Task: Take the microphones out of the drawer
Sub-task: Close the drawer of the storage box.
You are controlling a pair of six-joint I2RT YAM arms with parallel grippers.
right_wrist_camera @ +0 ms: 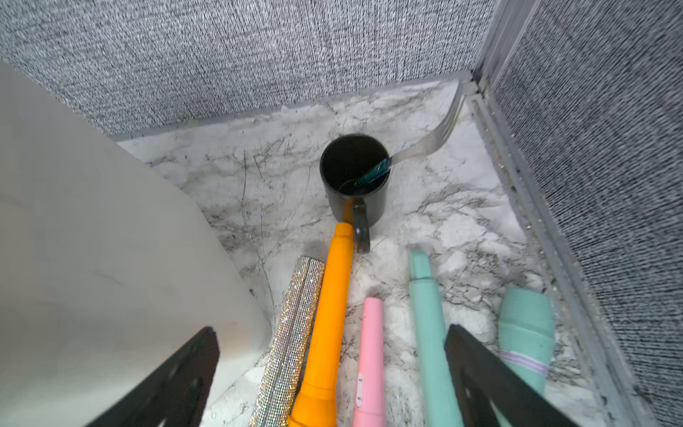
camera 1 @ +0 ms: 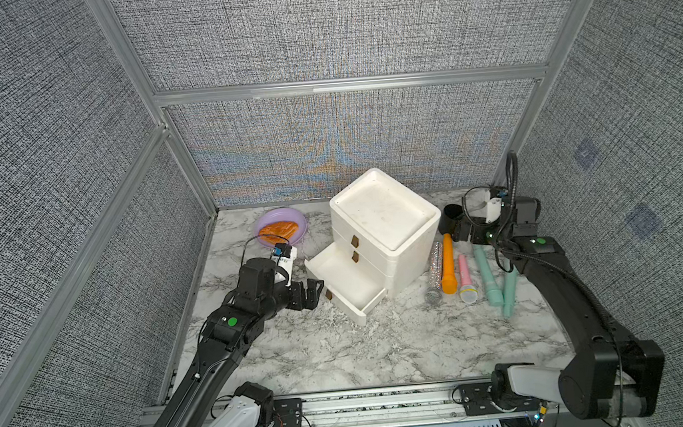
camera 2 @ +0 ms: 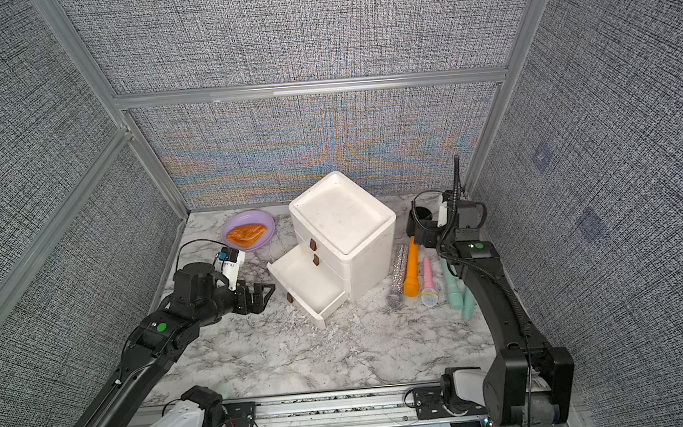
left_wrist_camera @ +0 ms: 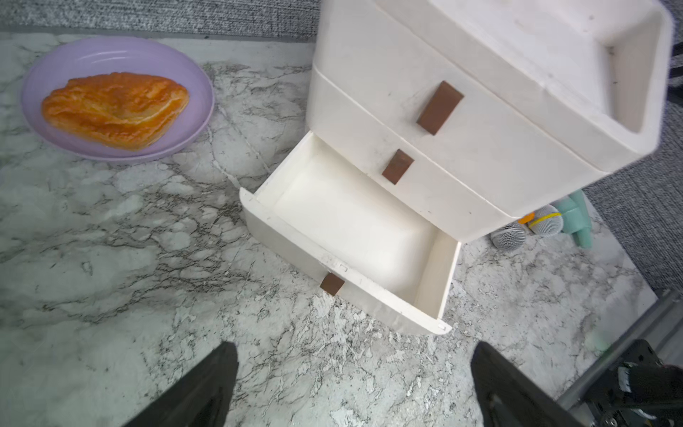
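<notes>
Right wrist view: orange microphone [right_wrist_camera: 330,314] lies lengthwise between the wide-open right fingers [right_wrist_camera: 173,384], handle pointing away toward the black mug [right_wrist_camera: 358,207]; left fingers [left_wrist_camera: 199,392] gape too.

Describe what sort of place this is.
Probably a lab robot cell, not a home: grey fabric panels in an aluminium frame enclose a marble-patterned tabletop, and the left arm and right arm mount on a rail at its front.
</notes>
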